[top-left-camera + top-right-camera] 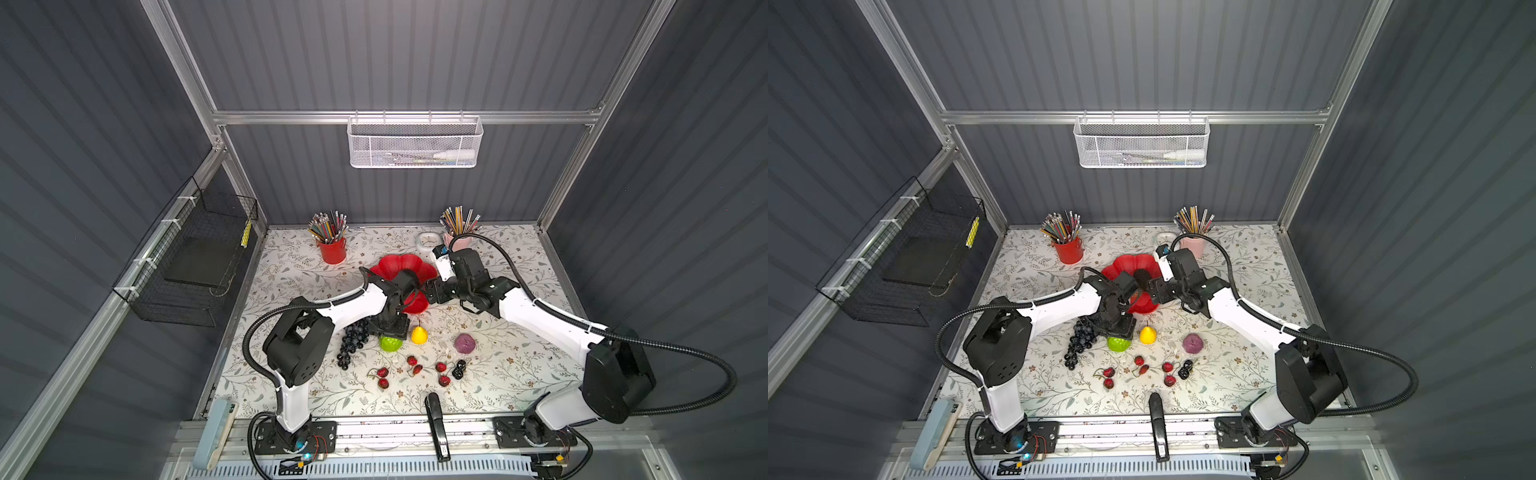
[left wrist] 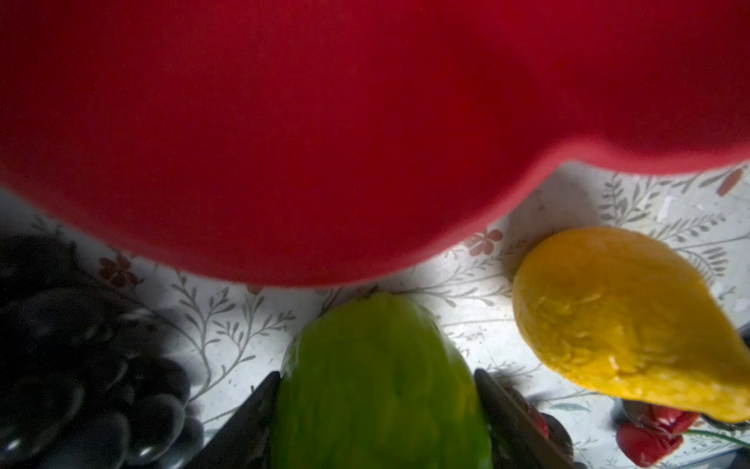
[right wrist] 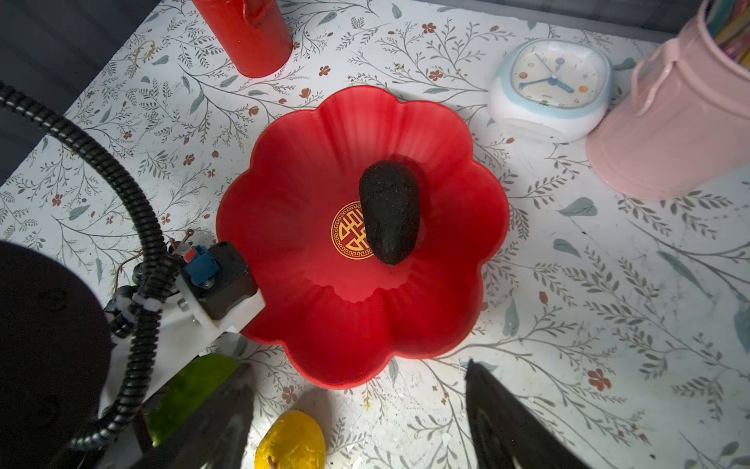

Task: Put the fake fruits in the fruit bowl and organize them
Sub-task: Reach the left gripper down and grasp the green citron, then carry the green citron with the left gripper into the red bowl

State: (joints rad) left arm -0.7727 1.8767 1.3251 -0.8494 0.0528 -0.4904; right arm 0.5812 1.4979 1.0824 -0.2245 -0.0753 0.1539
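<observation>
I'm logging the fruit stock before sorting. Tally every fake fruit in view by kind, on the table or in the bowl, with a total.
Dark grape bunch: 1
Green bumpy fruit: 1
Yellow pear: 1
Purple round fruit: 1
Dark avocado, in the bowl: 1
Red cherries: 6
Small black cluster: 1
Total: 12

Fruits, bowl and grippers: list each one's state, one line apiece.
Bowl: upright, holds one fruit.
Avocado: lying in the bowl.
Lime-green ball: on the table, between the left gripper fingers.
Pear: on the table.
Grapes: on the table.
Purple fruit: on the table.
Cherries: scattered on the table.
Right gripper: open, empty.
</observation>
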